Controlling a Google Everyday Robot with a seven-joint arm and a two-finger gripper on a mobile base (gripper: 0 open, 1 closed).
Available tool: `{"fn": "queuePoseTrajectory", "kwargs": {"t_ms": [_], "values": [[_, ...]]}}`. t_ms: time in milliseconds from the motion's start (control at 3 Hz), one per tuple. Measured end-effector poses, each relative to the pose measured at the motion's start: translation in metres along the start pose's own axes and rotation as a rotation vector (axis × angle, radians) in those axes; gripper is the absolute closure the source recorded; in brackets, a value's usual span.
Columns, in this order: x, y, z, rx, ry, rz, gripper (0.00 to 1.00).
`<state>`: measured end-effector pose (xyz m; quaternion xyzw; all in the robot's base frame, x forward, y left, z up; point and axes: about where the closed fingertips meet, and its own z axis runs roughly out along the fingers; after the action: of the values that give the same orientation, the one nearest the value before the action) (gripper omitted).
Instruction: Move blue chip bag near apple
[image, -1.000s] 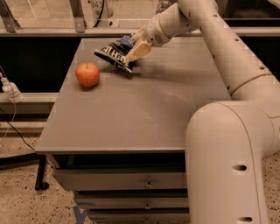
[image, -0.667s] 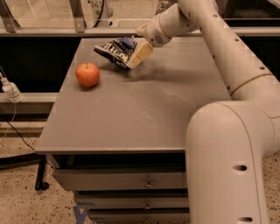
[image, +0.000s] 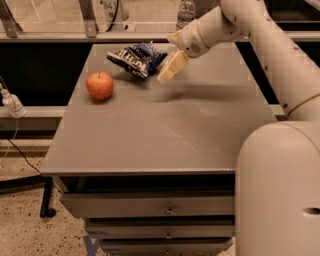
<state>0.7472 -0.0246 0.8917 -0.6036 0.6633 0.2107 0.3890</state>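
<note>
— Right, whereabouts of the blue chip bag (image: 135, 57)?
— Toward the far left corner of the worktop (image: 165, 135), crumpled, with white lettering on the upper face. Resting on the surface, not held.
— And the apple (image: 100, 85)?
— Near the left edge, a little closer to the front than the bag. Close by, yet not touching; a strip of bare worktop between.
— Position of the hand (image: 172, 66)?
— Right at the bag's right end, reaching in from the right edge on a pale arm (image: 260, 45), tilted downward. Spread open, not pinching the foil; contact with the bag not clear.
— Likely feel of the bag?
— Probably very light, mostly air and chips. Soft, crinkly, slippery foil, apt to buckle rather than hold shape. Fragile contents, so no hard squeeze across the middle.
— Best place to take hold?
— Probably a flat sealed end or a raised fold at the rim, pinched firmly enough to stop any sliding out. Better lifted or dragged gently than pushed, given the likely crumpling and skidding.
— Remaining work?
— Seemingly little: the bag is already let go beside the apple, leaving only the open hand to draw away to the right without nudging a round fruit prone to rolling.
</note>
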Motion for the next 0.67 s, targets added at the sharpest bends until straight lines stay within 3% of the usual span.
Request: {"fn": "queuePoseTrajectory", "kwargs": {"t_ms": [333, 667], "values": [[0.016, 0.015, -0.033, 0.001, -0.026, 0.025, 0.00], [0.040, 0.020, -0.082, 0.052, -0.066, 0.054, 0.00]]}}
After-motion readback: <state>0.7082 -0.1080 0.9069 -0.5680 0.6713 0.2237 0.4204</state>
